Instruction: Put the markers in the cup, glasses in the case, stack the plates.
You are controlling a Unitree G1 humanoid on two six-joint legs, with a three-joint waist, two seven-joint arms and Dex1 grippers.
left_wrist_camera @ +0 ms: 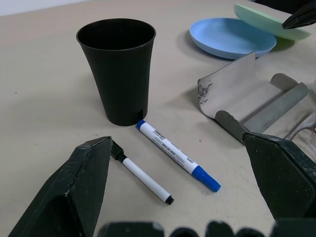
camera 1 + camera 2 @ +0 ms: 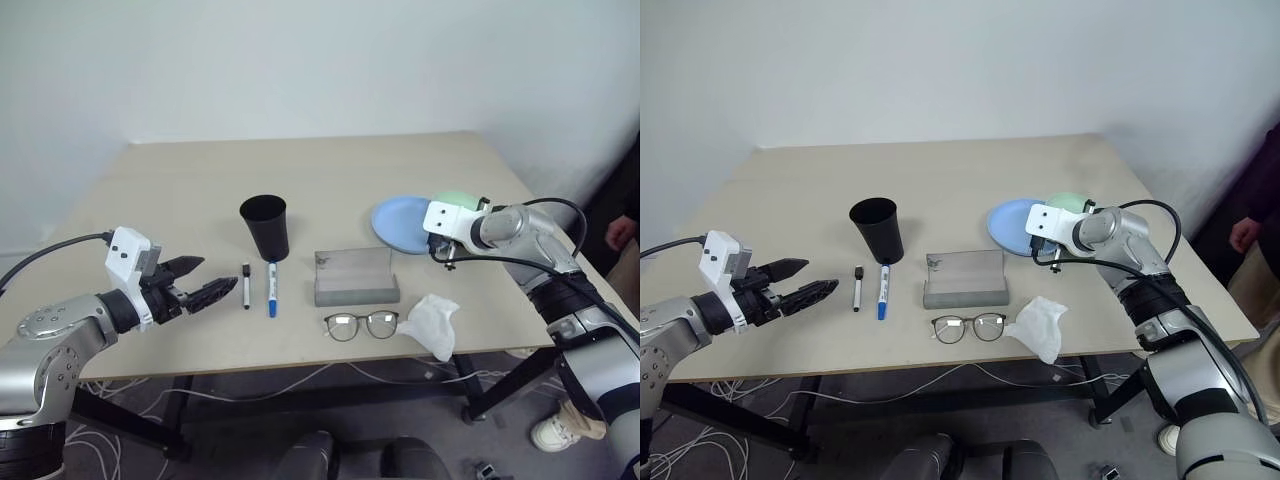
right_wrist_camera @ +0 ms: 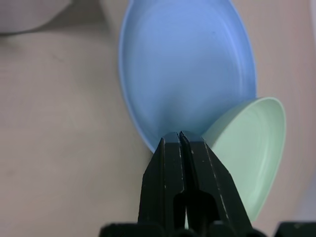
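We are logging the markers: black-capped marker (image 2: 246, 285) and blue-capped marker (image 2: 271, 289) are lying side by side on the tabletop (image 2: 200, 190), just ahead of our left hand (image 2: 200, 292), whose fingers are standing wide apart and holding nothing. The cup (image 2: 265, 228) is standing upright just beyond them, not yet filled. The glasses (image 2: 361, 325) are lying unfolded near the front edge, beside the case (image 2: 356, 276), which is sitting open with nothing in it; a crumpled tissue (image 2: 432, 322) is resting next to them. Our right hand (image 3: 180, 136), fingers pressed together and gripping the green plate's rim, is pointing at the blue plate (image 3: 187, 69), with the green plate (image 3: 249, 148) tilted, overlapping its rim, on the hand's outer side. We are judging all three steps unfinished. Open room is lying across the far tabletop; the near edge is crowding the glasses.
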